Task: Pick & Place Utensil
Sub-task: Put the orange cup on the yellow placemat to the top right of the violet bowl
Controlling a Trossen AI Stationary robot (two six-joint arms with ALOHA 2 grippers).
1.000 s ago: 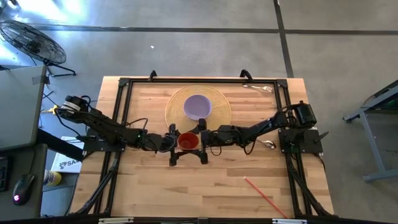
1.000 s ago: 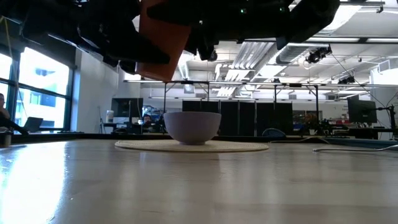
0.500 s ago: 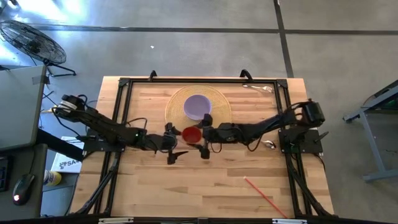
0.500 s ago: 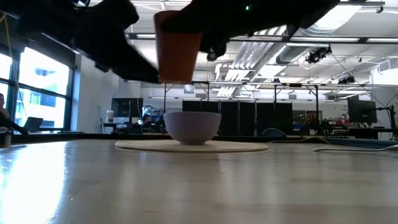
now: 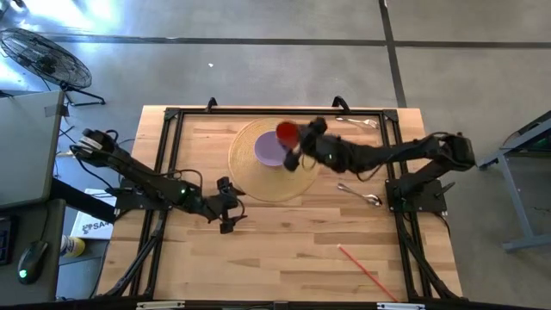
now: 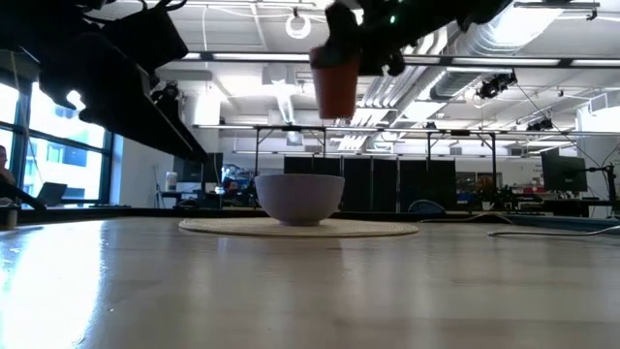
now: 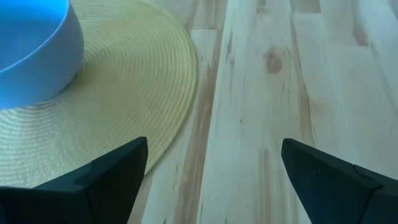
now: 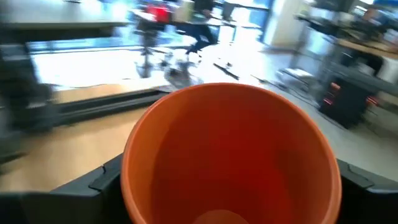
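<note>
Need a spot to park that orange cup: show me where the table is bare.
Bare wood lies between the woven mat and the red stick, across the near side. It is crowded at the mat: purple bowl, right hand holding the orange cup, and a spoon and a fork beside it.

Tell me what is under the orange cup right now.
The orange cup, held in the right claw, hangs in the air above the far edge of the purple bowl, which sits on the round woven mat. The bowl's inside under the cup is covered from view.
</note>
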